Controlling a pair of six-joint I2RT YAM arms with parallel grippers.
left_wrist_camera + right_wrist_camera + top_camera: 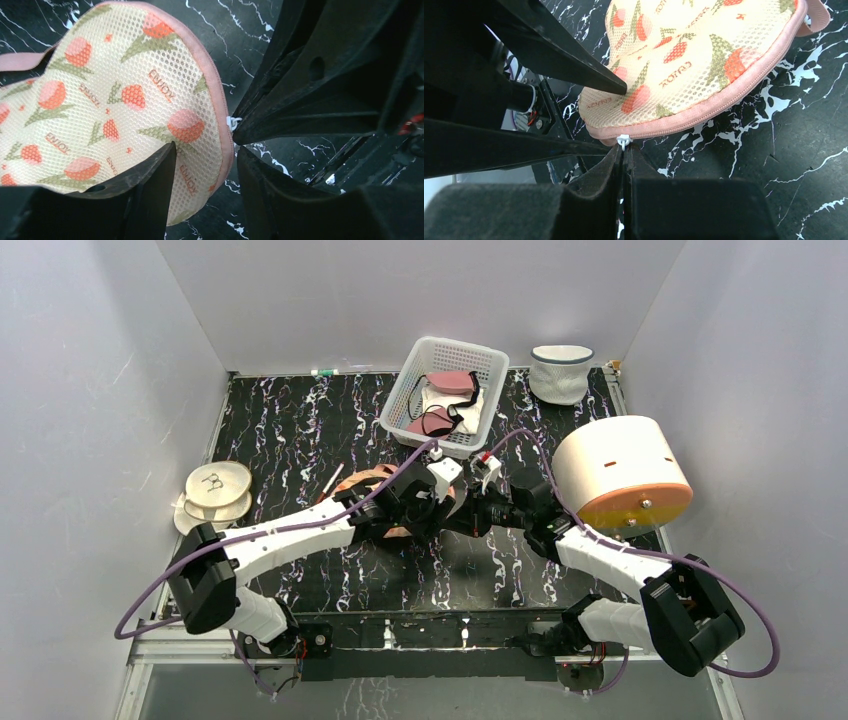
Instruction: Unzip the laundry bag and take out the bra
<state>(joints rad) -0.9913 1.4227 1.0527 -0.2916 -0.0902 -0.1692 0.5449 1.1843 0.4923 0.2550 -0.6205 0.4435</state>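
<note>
The laundry bag (pixel 115 100) is a peach mesh pouch with red-green prints and salmon zip trim, zipped shut, its gripped end held up off the black marbled table. In the top view (pixel 368 480) the arms mostly cover it. My right gripper (pixel 623 150) is shut on the small white zip pull (pixel 623 141) at the bag's near end. My left gripper (pixel 207 172) is open and straddles that same end. One finger (pixel 150 185) lies over the mesh and the other stands just off the trim. Both grippers meet mid-table, left (pixel 437 502) and right (pixel 468 512). The bra is hidden.
A white basket (pixel 400 405) with pink and white garments stands at the back. A white mesh tub (pixel 560 373) is at the back right. A cream round case (pixel 620 475) sits close to my right arm. A cream disc-shaped case (pixel 213 492) is at the left.
</note>
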